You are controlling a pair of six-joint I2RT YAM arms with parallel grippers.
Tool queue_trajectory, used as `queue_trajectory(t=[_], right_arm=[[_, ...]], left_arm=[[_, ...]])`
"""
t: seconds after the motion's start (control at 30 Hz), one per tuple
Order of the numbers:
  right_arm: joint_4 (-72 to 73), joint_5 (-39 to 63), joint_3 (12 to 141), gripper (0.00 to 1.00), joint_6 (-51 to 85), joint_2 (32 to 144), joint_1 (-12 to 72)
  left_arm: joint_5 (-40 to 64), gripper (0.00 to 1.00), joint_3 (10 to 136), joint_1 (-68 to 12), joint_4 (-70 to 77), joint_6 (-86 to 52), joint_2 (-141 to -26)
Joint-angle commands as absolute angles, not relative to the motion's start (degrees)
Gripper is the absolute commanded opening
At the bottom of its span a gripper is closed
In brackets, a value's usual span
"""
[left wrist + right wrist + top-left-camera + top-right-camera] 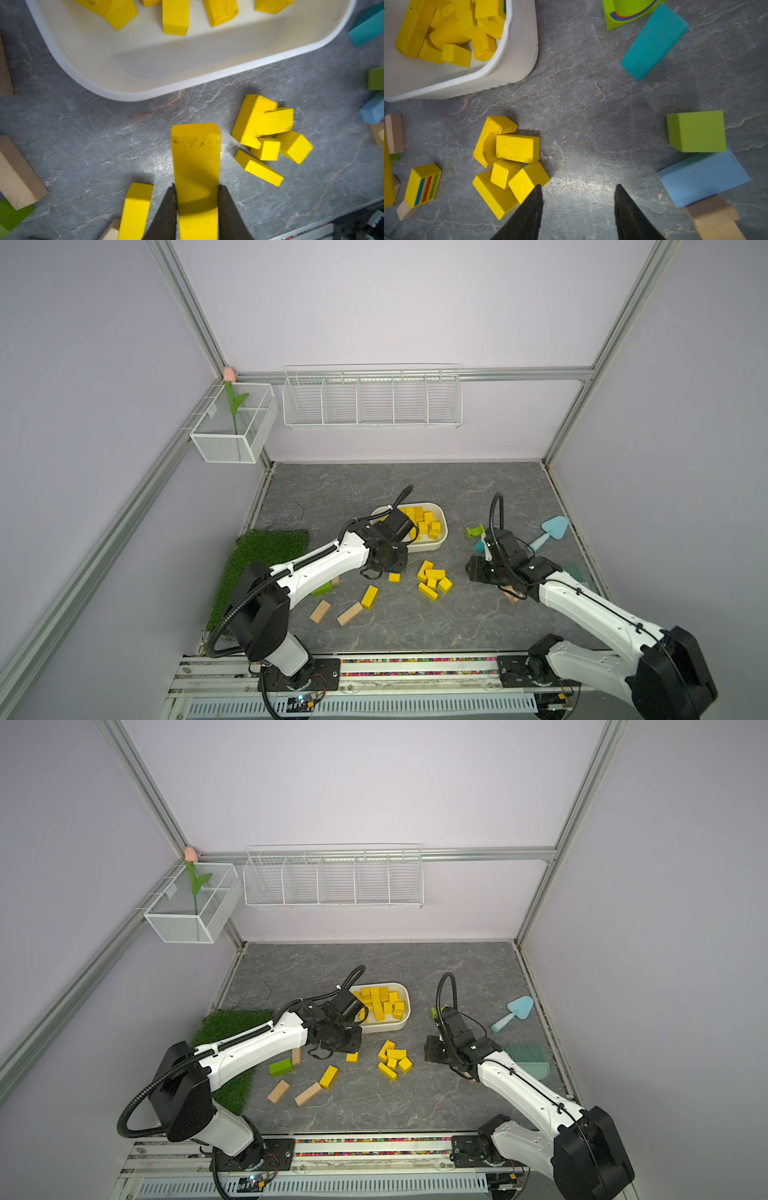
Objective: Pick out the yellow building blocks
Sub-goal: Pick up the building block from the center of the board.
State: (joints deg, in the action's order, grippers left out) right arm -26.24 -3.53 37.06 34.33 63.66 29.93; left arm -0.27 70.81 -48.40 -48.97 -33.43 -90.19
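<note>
My left gripper (196,187) is shut on a long yellow block (196,158), which pokes out from under the wrist in a top view (394,577), just in front of the white tub (441,546). Several yellow blocks (424,522) lie in the tub. A cluster of yellow blocks (434,583) (508,162), one of them an arch piece, sits on the table between the arms. A striped yellow bar (369,596) lies beside a tan block. My right gripper (578,187) is open over bare table, just right of the cluster.
Tan blocks (320,610) (350,612) and a green block (280,1067) lie front left, by a grass mat (266,556). A green cube (697,131), a light blue block (704,176) and a teal block (654,41) are near the right gripper. A teal trowel (550,531) lies at right.
</note>
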Motion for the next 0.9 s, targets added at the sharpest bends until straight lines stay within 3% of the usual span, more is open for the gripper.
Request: queue_trajectory(t=[0.0, 0.17, 0.3, 0.47, 0.87], right_arm=[[-25.84, -3.16, 36.39, 0.57, 34.91, 63.28, 29.51], [-25.76, -3.21, 36.34, 0.57, 34.89, 63.1, 29.44], [-25.67, -2.92, 36.21, 0.57, 34.89, 63.17, 29.44], [-25.41, -2.55, 36.39, 0.57, 34.63, 63.69, 29.21], [-25.09, -1.94, 36.47, 0.57, 34.52, 64.57, 28.98]], left_arm=[[-2.61, 0.22, 77.54, -48.56, -54.67, -30.03, -90.04], [-3.35, 0.27, 85.36, -48.6, -56.35, -22.21, -94.59], [-8.1, 0.26, 91.01, -48.54, -56.96, -13.9, -99.28], [-5.94, 0.25, 96.19, -48.49, -55.33, -1.17, -104.21], [-8.23, 0.27, 95.23, -48.39, -45.97, 23.11, -109.94]])
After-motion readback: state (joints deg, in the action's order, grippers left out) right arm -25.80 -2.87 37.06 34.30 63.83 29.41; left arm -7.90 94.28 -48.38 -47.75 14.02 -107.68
